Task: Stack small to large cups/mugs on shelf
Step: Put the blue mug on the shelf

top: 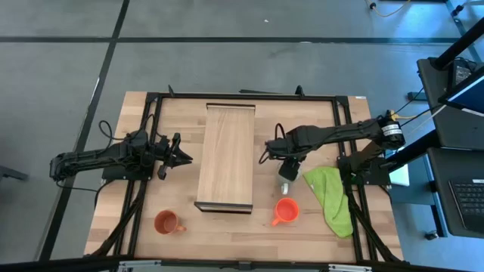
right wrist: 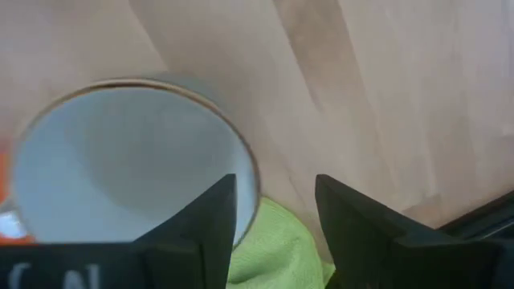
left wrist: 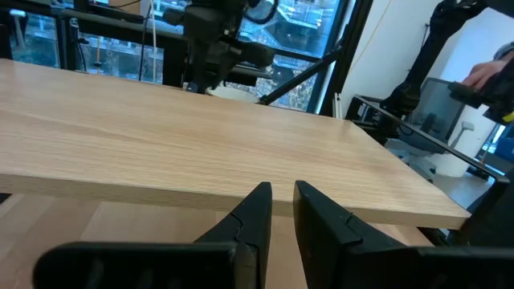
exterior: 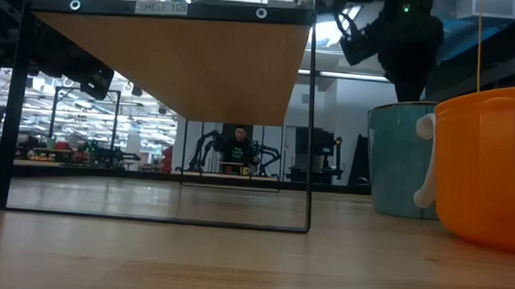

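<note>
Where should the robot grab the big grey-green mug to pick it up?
Probably by the rim, from straight above. The grey-green mug stands upright with its mouth open upward, and the right gripper hangs right over it, open, one finger above the mouth and one above the space beside it. The green cloth lies close beside it, so a side approach looks awkward.

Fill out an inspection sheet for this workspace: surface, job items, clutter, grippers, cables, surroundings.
Surface: light-wood tabletop in a black frame.
Job items: long light-wood shelf board, nothing on it; pale grey-green mug with white inside under the right arm; bright orange-red mug and brownish-orange mug near the front edge.
Clutter: crumpled lime-green cloth right of the shelf.
Grippers: right gripper open above the grey-green mug's rim; left gripper nearly closed, empty, beside the shelf.
Cables: black leads along the frame.
Surroundings: grey floor; a person far behind.
</note>
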